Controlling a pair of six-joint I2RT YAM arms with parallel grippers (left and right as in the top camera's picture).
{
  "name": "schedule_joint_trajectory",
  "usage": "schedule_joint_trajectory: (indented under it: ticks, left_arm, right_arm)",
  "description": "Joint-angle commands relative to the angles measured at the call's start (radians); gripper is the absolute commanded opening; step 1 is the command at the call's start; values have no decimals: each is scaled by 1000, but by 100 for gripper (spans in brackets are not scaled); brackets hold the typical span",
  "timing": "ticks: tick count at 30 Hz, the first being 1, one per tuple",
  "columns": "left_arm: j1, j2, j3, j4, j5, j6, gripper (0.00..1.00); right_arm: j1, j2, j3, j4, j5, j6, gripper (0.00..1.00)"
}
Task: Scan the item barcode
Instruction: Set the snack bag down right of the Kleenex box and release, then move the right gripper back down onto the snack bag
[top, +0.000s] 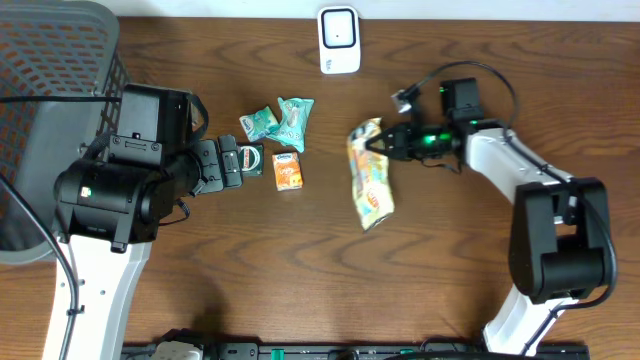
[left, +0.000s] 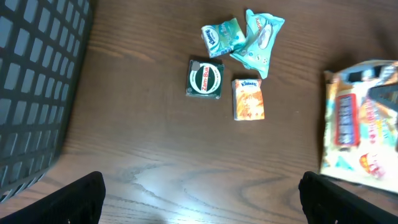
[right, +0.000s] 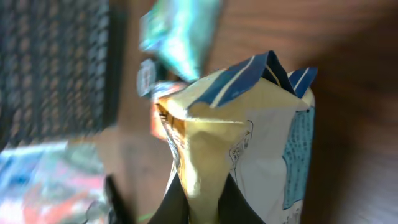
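With the right gripper (top: 388, 141) clamped on the far end of the snack bag (top: 372, 185), right of centre on the tabletop (top: 450, 260), lift and turn its barcode squarely toward the white scanner (top: 339, 40) at the far edge; the left gripper (top: 232, 164) hangs wide open.

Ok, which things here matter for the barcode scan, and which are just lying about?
In the job:
snack bag, pinched in the right pincer
white scanner

Lying about:
Zam-Buk tin
orange Kleenex pack
small teal sachet
larger teal sachet
black mesh basket
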Motion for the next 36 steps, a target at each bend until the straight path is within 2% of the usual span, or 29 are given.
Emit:
schedule_joint_trajectory:
  ticks: [1,5,8,10,13,15,18,20,21,23,25,33,36]
  left_arm:
    - [-2,-2,11,0,-9,2,98]
    - [-2,-2,11,0,-9,2,98]
    - [-2,-2,11,0,-9,2,98]
    - [-2,-2,11,0,-9,2,98]
    - [-2,-2,11,0,-9,2,98]
    - [-2,-2,11,0,-9,2,98]
    - [-2,-2,11,0,-9,2,98]
    - [-2,-2,11,0,-9,2,98]
    - [-2,-2,11,0,-9,2,98]
    - [-2,-2,11,0,-9,2,98]
    - [-2,-2,11,0,-9,2,98]
    - [-2,-2,11,0,-9,2,98]
    - [-2,-2,11,0,-9,2,97]
  right_arm:
    - [-124,0,66,-98,96,-37,22]
    - [-208,0,225,-370,278,-148,26]
    - [-226,0,365,-588,506,-206,43]
    - [-217,0,448,-721,611,-222,47]
    - [-193,0,510,-836,635,-225,47]
    - [-156,0,525,-904,573,-230,50]
    - [-87,0,517,-948,370,-322,54]
    - [-40,0,510,-941,367,-330,59]
    - [-13,1,507,-929,385,-329,60]
    - [37,1,495,-898,430,-328,72]
    - [91,1,490,-886,504,-328,77]
    - [225,1,485,-887,829,-190,89]
    - [250,1,466,-876,879,-140,89]
